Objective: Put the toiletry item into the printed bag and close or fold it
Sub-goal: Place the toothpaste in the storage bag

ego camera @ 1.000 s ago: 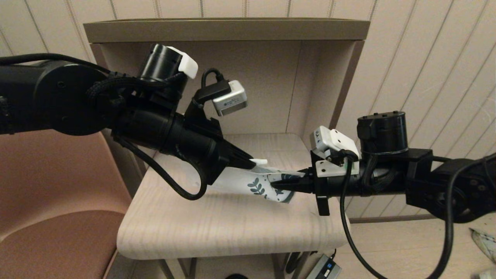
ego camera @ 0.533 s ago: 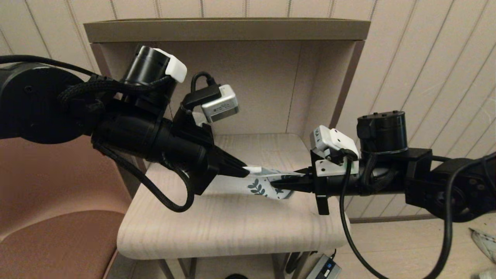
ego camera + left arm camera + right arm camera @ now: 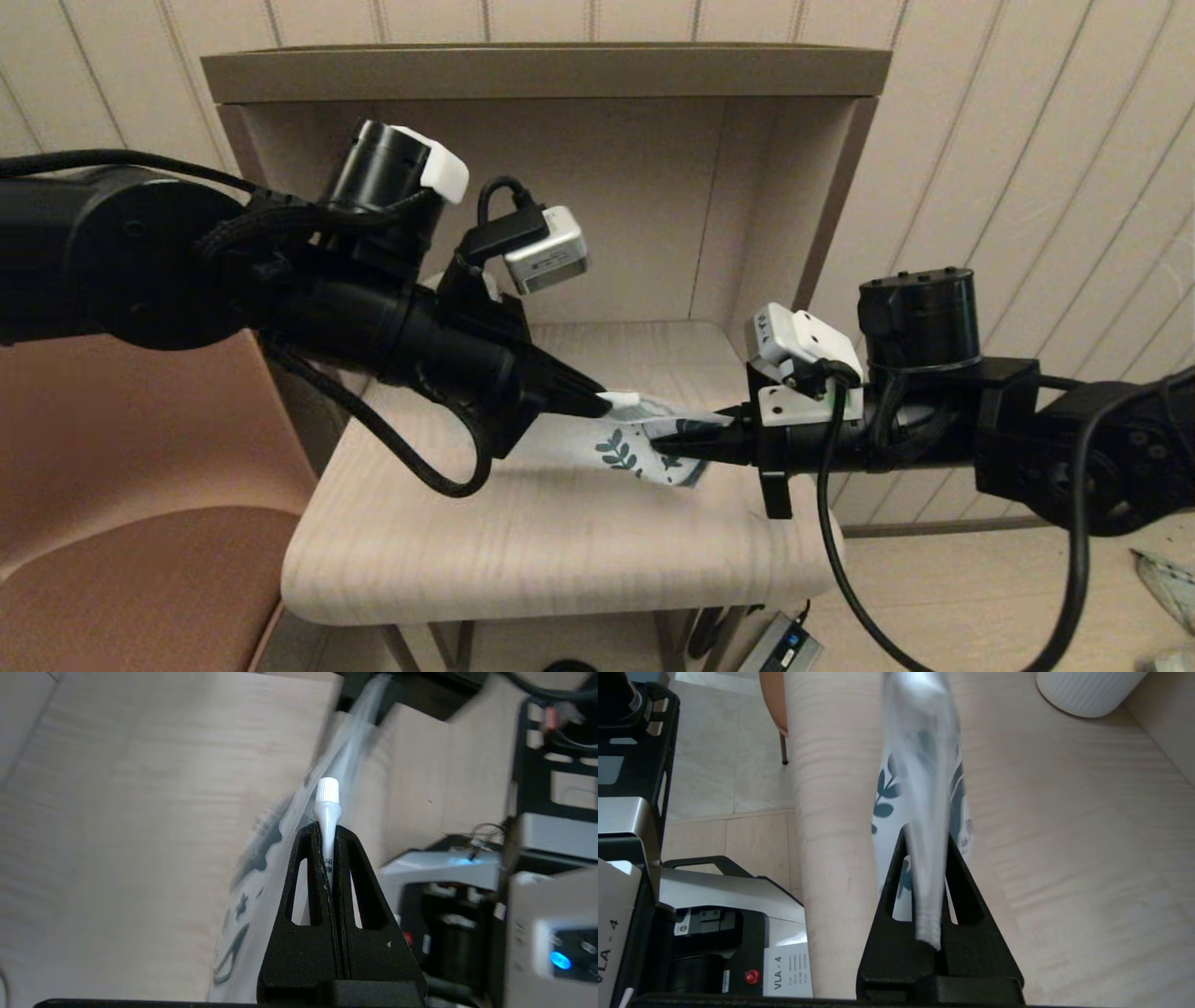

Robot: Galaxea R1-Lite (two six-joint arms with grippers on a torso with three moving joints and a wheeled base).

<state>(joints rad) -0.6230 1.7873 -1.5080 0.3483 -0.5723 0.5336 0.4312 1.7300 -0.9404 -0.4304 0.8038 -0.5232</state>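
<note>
My left gripper point(image 3: 597, 403) is shut on the toiletry item point(image 3: 620, 401), a tiny white tapered tube whose capped end pokes out past the fingertips. In the left wrist view the tube point(image 3: 326, 805) points along the raised edge of the printed bag point(image 3: 252, 877), held by the right gripper. The printed bag point(image 3: 639, 446), white with teal leaves, lies on the shelf with one end lifted. My right gripper point(image 3: 661, 446) is shut on that lifted edge. The right wrist view shows the bag point(image 3: 920, 779) pinched in the right gripper point(image 3: 924, 835). Tube cap and bag mouth nearly touch.
A white ribbed mug point(image 3: 1087, 690) stands at the back of the wooden shelf point(image 3: 560, 551), mostly hidden behind my left arm in the head view. The cubby's back wall point(image 3: 635, 215) and right side wall point(image 3: 794, 215) enclose the space. A brown chair point(image 3: 140, 523) stands left.
My left gripper, holding the tube, drew back to the left and down, then came right again to the bag's lifted edge. The right gripper and the bag have barely moved.
</note>
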